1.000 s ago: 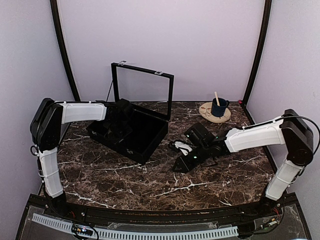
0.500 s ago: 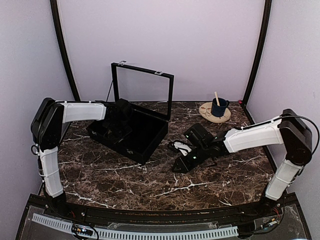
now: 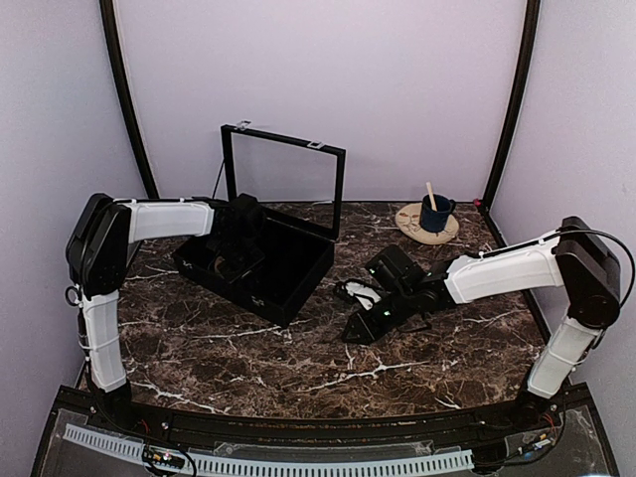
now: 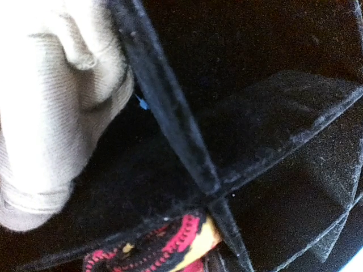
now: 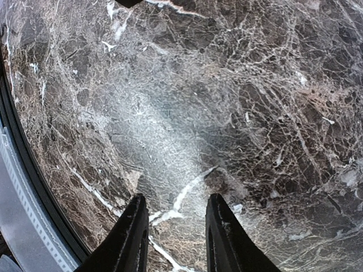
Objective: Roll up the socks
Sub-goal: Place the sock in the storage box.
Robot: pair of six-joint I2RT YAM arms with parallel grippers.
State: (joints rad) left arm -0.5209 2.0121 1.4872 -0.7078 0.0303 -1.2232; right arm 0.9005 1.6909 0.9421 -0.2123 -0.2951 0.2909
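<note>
Leftmost, left gripper (image 3: pixel 234 256): down inside black box (image 3: pixel 290 293), cannot tell whether parted or closed. Socks (image 4: pixel 161 249): inside the box, red-black-yellow knit in 1 compartment at a divider crossing, pale tan fabric (image 4: pixel 51 113) in the adjoining one. Right gripper (image 5: pixel 176 241): 2 fingers parted, nothing between, low over marble table (image 5: pixel 238 85). Blue mug (image 3: pixel 434 212): far right, well apart

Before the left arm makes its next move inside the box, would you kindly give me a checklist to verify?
1. View of the socks in the black box: ok; tan side at left, argyle part beyond a divider.
2. Grip of the left gripper on a sock: cannot tell; its fingers are not visible.
3. State of the right gripper: ok, open and empty.
4. Its clearance from the box, over bare table: ok.
5. The box lid upright, out of the way: ok.
</note>
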